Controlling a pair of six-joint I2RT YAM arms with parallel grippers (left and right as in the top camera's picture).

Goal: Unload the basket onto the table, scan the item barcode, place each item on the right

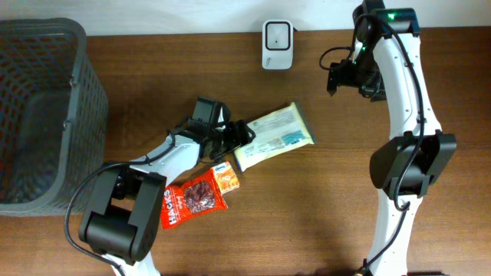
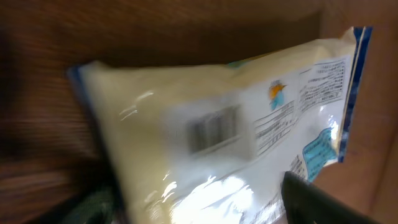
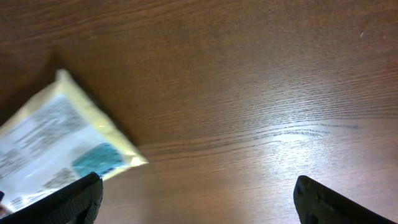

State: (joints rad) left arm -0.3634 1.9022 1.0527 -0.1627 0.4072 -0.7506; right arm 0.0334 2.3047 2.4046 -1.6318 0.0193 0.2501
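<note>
The pale yellow packet lay flat on the brown table, near the middle, with its barcode facing up. The left gripper was at the packet's left end. One dark finger showed by the packet's edge, with the packet between the fingers. I could not tell if it was squeezing the packet or only sitting around it. The right gripper hung over bare wood with its fingers wide apart and nothing in them. The white scanner sat at the far edge. A red snack bag and a small orange packet lay close by. A grey basket stood on the left.
</note>
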